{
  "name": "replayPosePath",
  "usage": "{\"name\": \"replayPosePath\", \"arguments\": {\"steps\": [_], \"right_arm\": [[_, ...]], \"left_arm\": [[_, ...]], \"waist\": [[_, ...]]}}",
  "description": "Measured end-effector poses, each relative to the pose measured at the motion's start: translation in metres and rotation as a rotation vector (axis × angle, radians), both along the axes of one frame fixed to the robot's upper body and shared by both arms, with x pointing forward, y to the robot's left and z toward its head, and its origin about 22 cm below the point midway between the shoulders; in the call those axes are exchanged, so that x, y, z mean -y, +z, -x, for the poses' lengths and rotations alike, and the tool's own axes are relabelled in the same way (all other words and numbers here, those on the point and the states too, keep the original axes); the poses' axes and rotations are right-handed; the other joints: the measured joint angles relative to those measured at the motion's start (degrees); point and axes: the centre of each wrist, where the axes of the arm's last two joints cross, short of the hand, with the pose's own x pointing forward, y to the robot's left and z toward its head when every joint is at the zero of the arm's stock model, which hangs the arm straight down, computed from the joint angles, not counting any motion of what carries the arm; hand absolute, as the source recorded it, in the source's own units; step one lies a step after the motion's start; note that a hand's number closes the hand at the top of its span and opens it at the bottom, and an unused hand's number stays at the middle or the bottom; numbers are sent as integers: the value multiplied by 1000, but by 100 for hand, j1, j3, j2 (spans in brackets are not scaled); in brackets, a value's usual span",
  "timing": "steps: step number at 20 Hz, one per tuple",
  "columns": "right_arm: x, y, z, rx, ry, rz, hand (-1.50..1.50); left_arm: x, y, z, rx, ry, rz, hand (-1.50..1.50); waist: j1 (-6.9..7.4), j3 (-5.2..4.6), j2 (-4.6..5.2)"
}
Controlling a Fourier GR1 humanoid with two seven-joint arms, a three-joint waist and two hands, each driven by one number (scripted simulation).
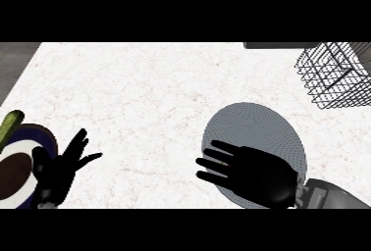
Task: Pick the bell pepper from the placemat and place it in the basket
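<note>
My right hand lies over the lower part of the grey oval placemat, palm down, fingers straight and slightly spread, tips pointing toward the counter's left side. A tiny reddish speck shows between the fingers; I can't tell whether that is the bell pepper. No pepper is plainly in view otherwise, so if it is on the mat, my hand hides it. Nothing is pinched as far as I can see. My grey right forearm comes in from the lower right corner.

The mat sits right of the counter's middle, toward the near edge; its upper half is bare.

The wire basket stands at the far right corner of the counter, well apart from the mat, partly cut by the right edge of the view. White marbled counter lies between mat and basket, bare. The whole far-left stretch of the counter is bare too.

My left hand rests near the near left edge, fingers up and spread, holding nothing. Just beside it on the left is a plate with a dark rim and a brown centre, cut by the view's left edge. A green long thing lies at the plate's far side, at the counter's left edge; I can't tell what it is.
</note>
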Motion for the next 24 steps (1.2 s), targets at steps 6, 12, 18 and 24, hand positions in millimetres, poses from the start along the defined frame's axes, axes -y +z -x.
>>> {"name": "replayPosePath", "arguments": {"steps": [6,12,18,24], "right_arm": [[-2,-14,-7,29,-5,48,-150],[-2,-27,-15,49,-39,110,-150],[-3,-46,-17,44,-35,106,-150],[-9,-58,-21,42,-35,102,-150]], "left_arm": [[-1,2,0,-8,-10,0,0],[0,1,2,-10,-9,7,0],[-26,1,13,-40,64,-89,0],[-28,3,12,-65,56,-88,0]], "waist": [[7,2,-3],[6,-7,0],[47,65,-18],[28,43,-1]]}}
